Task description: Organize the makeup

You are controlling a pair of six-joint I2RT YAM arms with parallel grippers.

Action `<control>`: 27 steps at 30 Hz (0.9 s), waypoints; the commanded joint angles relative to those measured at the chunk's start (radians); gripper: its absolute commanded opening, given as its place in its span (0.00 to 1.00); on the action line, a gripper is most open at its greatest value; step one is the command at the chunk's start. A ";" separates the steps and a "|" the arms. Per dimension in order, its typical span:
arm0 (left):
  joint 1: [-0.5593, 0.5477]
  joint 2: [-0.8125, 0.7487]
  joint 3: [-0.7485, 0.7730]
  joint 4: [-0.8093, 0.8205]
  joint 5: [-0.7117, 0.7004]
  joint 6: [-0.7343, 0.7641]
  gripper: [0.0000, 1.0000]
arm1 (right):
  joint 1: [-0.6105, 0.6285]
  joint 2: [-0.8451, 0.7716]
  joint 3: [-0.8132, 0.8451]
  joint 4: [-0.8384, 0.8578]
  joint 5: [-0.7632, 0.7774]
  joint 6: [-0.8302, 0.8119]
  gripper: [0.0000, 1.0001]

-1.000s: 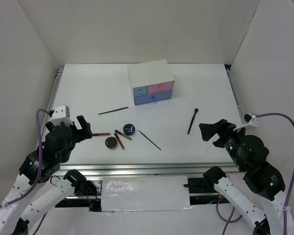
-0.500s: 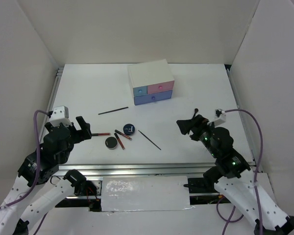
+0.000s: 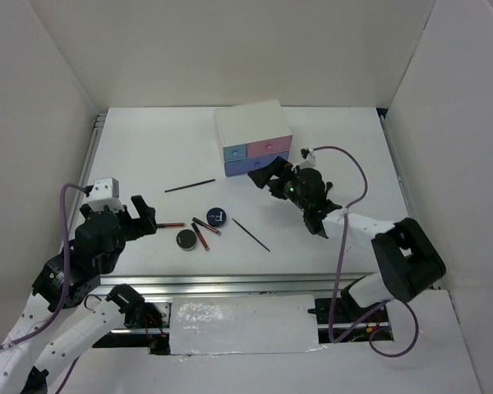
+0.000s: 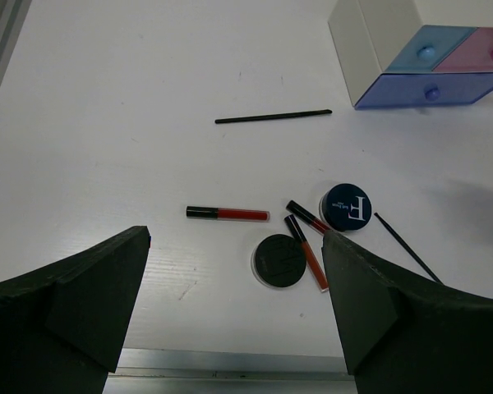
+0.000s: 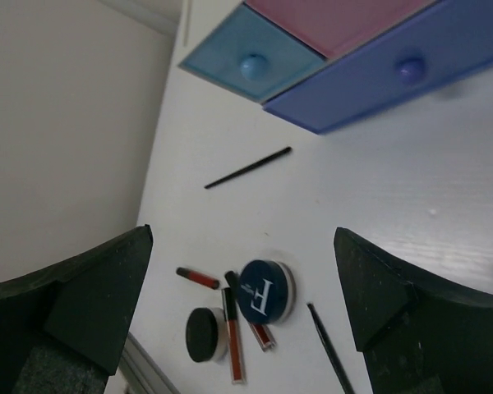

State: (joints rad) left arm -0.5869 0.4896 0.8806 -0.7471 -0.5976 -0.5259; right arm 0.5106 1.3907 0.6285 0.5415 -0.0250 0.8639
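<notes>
Top external shows left fingers point(image 3: 140, 203) and right fingers point(image 3: 263, 174) spread, round compacts point(image 3: 186, 239) untouched.

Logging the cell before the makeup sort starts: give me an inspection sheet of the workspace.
Surface: white table, no spills seen.
Job's things: long black stick, thin black stick, red pencils, marked compact, plain compact; all loose on the table.
Clutter: none; the drawer box is for the makeup.
Tools: left tool open, empty; right tool open, empty.
Cables: purple cable arcs over the right arm; second purple cable on the left arm.
Surroundings: white walls on three sides.
</notes>
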 commanded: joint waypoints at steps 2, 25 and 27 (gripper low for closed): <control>-0.008 0.018 -0.002 0.045 0.012 0.020 0.99 | -0.004 0.170 0.084 0.406 -0.125 0.069 1.00; -0.014 0.055 -0.006 0.060 0.045 0.040 0.99 | -0.018 0.633 0.388 0.529 -0.050 0.193 0.67; -0.013 0.058 -0.006 0.058 0.045 0.040 0.99 | -0.017 0.640 0.390 0.532 -0.049 0.201 0.66</control>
State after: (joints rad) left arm -0.5957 0.5381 0.8768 -0.7315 -0.5568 -0.5011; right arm 0.4984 2.0155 0.9840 1.0389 -0.0891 1.0519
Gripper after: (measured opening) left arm 0.994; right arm 0.663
